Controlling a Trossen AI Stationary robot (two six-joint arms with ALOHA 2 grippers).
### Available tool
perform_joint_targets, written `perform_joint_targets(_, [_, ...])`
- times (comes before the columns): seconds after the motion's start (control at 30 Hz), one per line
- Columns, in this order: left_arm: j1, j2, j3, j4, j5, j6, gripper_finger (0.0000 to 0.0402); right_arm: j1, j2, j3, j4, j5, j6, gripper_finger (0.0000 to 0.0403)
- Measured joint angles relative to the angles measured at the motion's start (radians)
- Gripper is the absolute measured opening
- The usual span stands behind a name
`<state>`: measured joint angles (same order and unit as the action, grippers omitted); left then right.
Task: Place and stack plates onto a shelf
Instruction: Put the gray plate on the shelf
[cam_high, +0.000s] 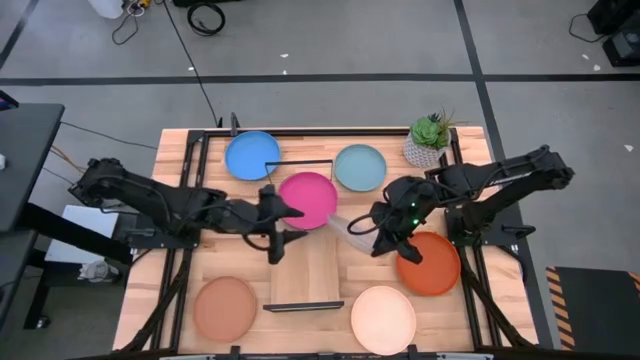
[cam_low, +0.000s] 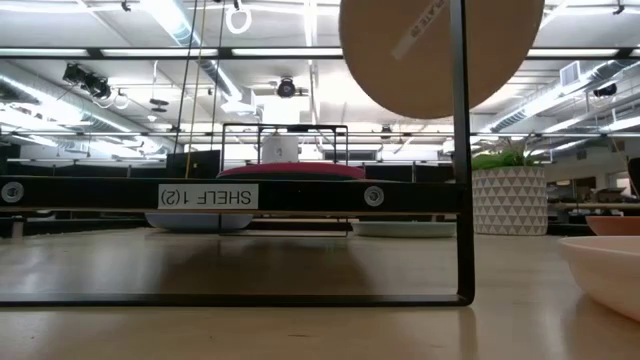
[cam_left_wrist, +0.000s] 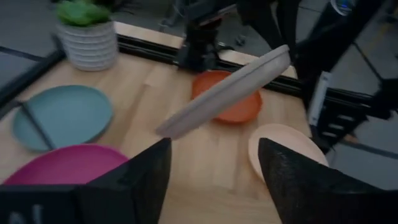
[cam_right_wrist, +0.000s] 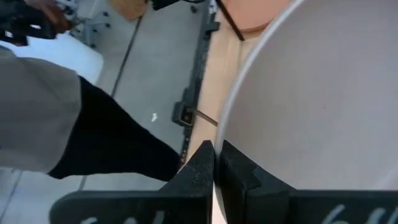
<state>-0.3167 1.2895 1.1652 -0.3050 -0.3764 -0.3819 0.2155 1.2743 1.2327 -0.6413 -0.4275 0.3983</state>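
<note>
From the high view, the right gripper (cam_high: 372, 226) sits over the middle of the desk (cam_high: 180, 262), pinching the rim of a grey-beige plate (cam_high: 343, 224) that hangs tilted in the air just beside the magenta plate (cam_high: 308, 199). The magenta plate lies on the shelf (cam_high: 308, 272), the long light plank running from the far side toward the near edge. The left gripper (cam_high: 283, 235) waits over the shelf just beside the magenta plate, its fingers parted and empty. The bright blue plate (cam_high: 252, 156) and the teal plate (cam_high: 359, 167) lie on the far part of the desk, beside a plant pot (cam_high: 426, 148). The orange plate (cam_high: 429, 263) lies under the right arm, the cream plate (cam_high: 383, 319) and the terracotta plate (cam_high: 225, 308) near the front edge.

The low view shows the grey-beige plate (cam_low: 430, 50) high above the shelf (cam_low: 230, 195), and the magenta plate (cam_low: 305, 171) resting on the plank.

In the left wrist view the left gripper (cam_left_wrist: 214, 171) is spread wide; beyond it the grey-beige plate (cam_left_wrist: 227, 93) slants edge-on above the orange plate (cam_left_wrist: 239, 109).

In the right wrist view the right gripper (cam_right_wrist: 217, 163) is clamped narrowly on the rim of the grey-beige plate (cam_right_wrist: 323, 99).
</note>
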Motion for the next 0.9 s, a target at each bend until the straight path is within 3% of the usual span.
perform_joint_targets(0.27, [0.051, 0.022, 0.039, -0.003, 0.092, -0.052, 0.0260, 0.028, 0.066, 0.035, 0.019, 0.007, 0.018, 0.0016])
perform_joint_targets(0.57, [0.079, -0.087, 0.073, -0.007, 0.151, -0.168, 0.0248, 0.073, 0.269, 0.208, -0.028, 0.047, -0.202, 0.0016])
perform_joint_targets(0.73, [0.080, -0.162, 0.090, -0.002, 0.150, -0.182, 0.0247, 0.064, 0.362, 0.293, -0.025, 0.090, -0.336, 0.0016])
perform_joint_targets(0.9, [0.079, -0.231, 0.090, -0.001, 0.039, -0.191, 0.0247, 0.054, 0.446, 0.319, 0.007, 0.098, -0.437, 0.0016])
